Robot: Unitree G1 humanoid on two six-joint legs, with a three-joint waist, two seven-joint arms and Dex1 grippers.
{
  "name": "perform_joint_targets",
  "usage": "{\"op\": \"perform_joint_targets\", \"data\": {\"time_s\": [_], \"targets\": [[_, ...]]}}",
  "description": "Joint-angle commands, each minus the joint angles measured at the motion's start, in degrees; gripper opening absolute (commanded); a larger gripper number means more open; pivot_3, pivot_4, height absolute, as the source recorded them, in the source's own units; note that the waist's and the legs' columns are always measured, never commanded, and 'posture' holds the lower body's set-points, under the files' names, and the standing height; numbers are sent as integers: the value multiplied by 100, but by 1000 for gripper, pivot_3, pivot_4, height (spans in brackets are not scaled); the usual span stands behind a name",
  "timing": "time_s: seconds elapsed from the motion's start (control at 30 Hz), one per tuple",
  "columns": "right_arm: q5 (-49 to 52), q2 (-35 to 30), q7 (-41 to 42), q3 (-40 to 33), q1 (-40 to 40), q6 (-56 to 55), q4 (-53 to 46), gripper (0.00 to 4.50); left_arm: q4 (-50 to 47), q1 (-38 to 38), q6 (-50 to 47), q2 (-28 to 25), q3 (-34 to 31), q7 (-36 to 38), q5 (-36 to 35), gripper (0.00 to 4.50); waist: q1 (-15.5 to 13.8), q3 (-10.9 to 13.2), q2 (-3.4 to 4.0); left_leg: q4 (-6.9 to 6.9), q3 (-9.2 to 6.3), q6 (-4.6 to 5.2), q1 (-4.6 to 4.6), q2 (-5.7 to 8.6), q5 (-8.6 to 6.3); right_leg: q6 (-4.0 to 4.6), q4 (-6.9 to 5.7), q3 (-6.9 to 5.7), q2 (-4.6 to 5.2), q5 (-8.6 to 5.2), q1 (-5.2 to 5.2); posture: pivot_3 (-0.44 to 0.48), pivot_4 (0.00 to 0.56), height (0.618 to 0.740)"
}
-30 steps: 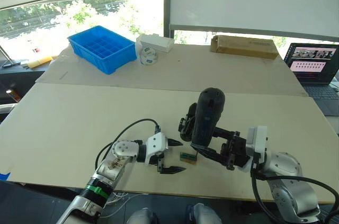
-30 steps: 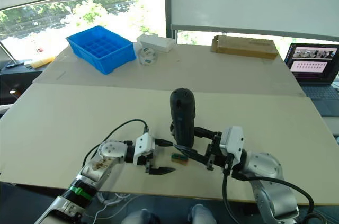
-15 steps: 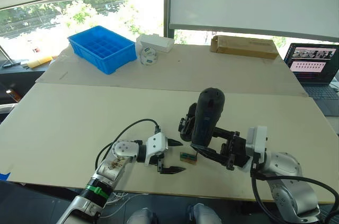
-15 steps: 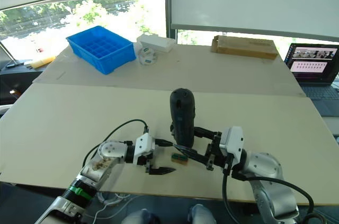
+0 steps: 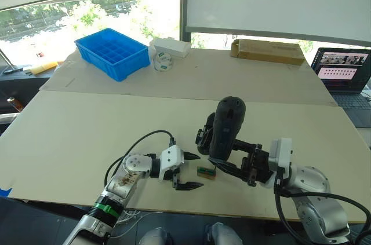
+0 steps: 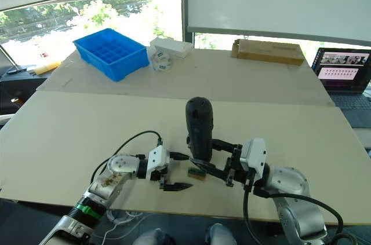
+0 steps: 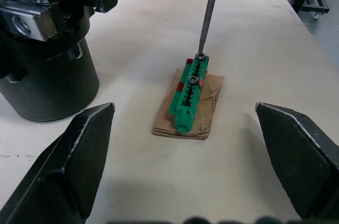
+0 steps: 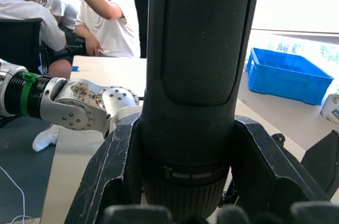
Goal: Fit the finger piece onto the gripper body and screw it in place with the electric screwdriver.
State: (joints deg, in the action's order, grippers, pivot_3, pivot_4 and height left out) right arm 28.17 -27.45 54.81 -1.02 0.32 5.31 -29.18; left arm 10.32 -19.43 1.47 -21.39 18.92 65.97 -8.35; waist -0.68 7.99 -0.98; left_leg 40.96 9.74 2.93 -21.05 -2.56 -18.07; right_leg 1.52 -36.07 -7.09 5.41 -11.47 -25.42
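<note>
Clamping the electric screwdriver [image 5: 227, 128] at lower centre, the right gripper [image 5: 246, 164] holds it upright, its bit on the small green block [image 7: 189, 92]. The left gripper [image 5: 186, 171] sits lower left, fingers spread and empty. The gripper body [image 7: 45, 38] stands beside the block.

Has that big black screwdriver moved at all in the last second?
No. The electric screwdriver stands in the same spot beside the small green block, gripped upright by the right gripper.
</note>
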Motion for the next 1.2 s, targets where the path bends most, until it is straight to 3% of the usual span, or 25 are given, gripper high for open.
{"op": "perform_joint_targets", "data": {"time_s": [0.03,1.2], "targets": [[115,-2,9,-77,-68,-275,-158,1914,42,141,-26,10,120,9,47,4500,0,0,0,0,-1,0,0,0,0,0,0,0,0,0,0,0,150,740],[39,5,-8,37,-61,-311,-71,1914,20,169,-47,17,130,-9,49,4500,1,0,0,0,-4,2,1,-1,-1,0,2,0,1,-1,4,0,150,740]]}}
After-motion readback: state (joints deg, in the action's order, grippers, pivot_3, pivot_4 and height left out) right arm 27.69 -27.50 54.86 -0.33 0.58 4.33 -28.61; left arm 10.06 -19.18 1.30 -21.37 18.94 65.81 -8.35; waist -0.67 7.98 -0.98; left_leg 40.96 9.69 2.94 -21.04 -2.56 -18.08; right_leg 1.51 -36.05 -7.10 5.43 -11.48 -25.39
